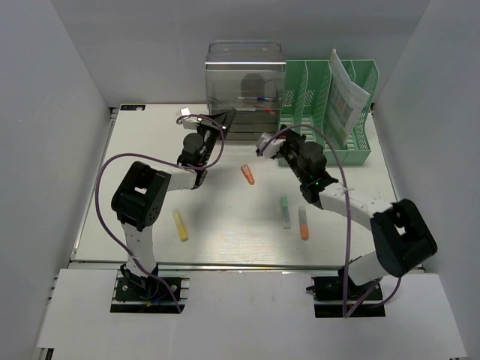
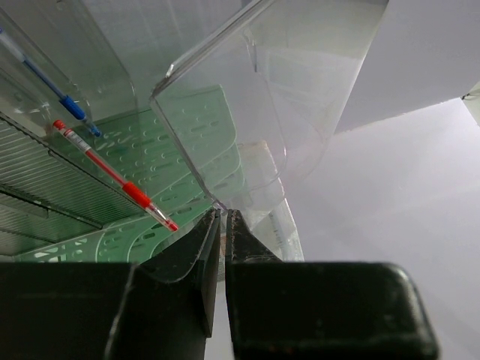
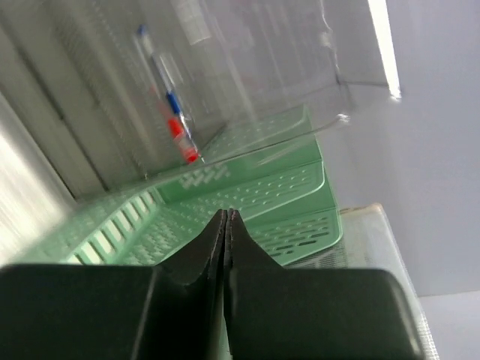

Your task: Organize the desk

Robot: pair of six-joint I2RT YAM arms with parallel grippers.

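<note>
The bench (image 1: 225,247) is lying flat just ahead of both arm bases, its long axis running left to right and its front edge facing the bases. The left arm is reaching far forward with its elbow raised, its hand (image 2: 223,219) clenching the lip of a clear drawer (image 2: 300,97) at the drawer unit (image 1: 245,71) on the bench's far edge. The right arm is stretching forward and leftward, its hand (image 3: 227,219) clenched on nothing and hanging near the green rack (image 1: 352,142). A yellow pen (image 1: 181,225), a green pen (image 1: 285,211) and two orange pens (image 1: 247,174) (image 1: 304,223) are lying loose mid-bench.
</note>
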